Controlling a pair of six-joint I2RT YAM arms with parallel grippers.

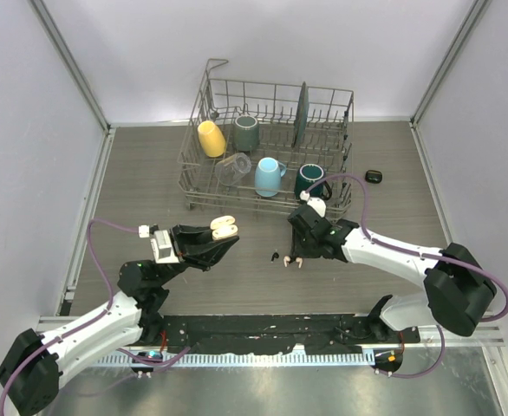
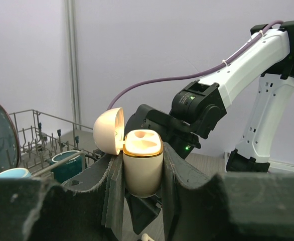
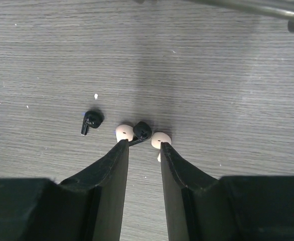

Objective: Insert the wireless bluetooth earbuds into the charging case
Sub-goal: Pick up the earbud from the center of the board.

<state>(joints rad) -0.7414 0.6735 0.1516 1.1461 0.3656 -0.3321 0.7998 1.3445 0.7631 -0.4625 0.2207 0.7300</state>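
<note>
left gripper (image 2: 142, 168) pinching the open case (image 2: 143, 145), right gripper (image 3: 142, 145) w/ jaws slightly apart at 3 bunched earbuds (image 3: 142, 130), prob grabs 2 or scatters em

Cream earbuds (image 3: 125, 132) partly behind right tool (image 3: 143, 146)

My left arm (image 1: 89, 329) and right arm (image 1: 384, 251) wear white shells between black joints. A purple cable (image 2: 157, 83) trails along each. My fingers (image 3: 109, 175) are matte black, rough-edged, and a green light (image 2: 191, 98) glows at one wrist.
</note>
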